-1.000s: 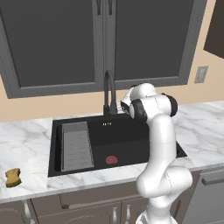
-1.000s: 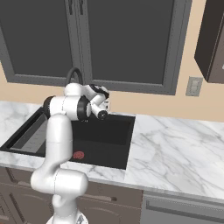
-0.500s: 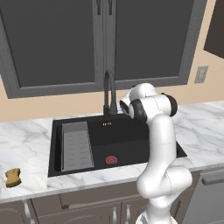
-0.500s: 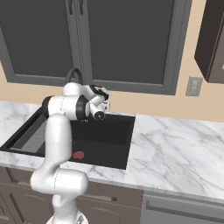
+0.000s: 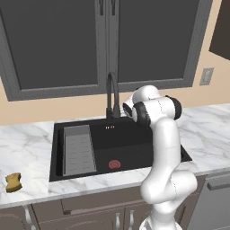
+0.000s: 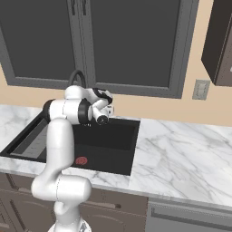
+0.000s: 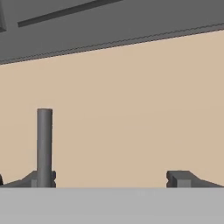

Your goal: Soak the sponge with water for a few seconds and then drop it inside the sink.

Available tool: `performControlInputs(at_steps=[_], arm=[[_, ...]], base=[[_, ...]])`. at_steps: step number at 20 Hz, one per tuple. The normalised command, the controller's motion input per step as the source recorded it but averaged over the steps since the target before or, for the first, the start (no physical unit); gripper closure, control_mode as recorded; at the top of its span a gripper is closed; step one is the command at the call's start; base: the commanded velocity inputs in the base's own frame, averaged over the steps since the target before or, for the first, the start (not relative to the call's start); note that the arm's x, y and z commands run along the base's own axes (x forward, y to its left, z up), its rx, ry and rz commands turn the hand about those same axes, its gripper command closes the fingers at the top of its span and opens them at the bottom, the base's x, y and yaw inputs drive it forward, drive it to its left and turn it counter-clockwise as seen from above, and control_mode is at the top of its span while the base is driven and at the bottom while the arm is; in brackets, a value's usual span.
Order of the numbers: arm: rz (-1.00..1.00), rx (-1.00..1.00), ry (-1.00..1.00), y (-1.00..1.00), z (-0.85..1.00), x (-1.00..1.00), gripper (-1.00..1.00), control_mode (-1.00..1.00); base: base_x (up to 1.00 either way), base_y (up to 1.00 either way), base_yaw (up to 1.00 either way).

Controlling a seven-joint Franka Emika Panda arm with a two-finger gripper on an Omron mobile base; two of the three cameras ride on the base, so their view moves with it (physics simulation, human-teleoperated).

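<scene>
The sponge point(image 5: 13, 182) sits on the bench point(image 5: 31, 139) well left of the sink point(image 5: 130, 143), nowhere near the end effector point(image 7: 109, 179), which is wide open and empty. It's probably light and squishy, so I'd pinch it across the narrow waisted sides.

Beige wall point(image 5: 54, 112), dark glass-front cabinets point(image 5: 54, 45) — white marble counter point(image 6: 181, 149), wall outlet point(image 5: 206, 76)
</scene>
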Motion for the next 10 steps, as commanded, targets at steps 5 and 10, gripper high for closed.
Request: performControlInputs(at_steps=[5, 10], arm=[[0.0, 0.0, 0.0, -0.55, -0.11, 0.0, -1.0, -1.0], [0.0, 0.01, 0.0, -0.51, -0.1, -0.02, -1.0, -1.0]], base=[[0.0, 0.0, 0.0], [0.0, 0.0, 0.0]])
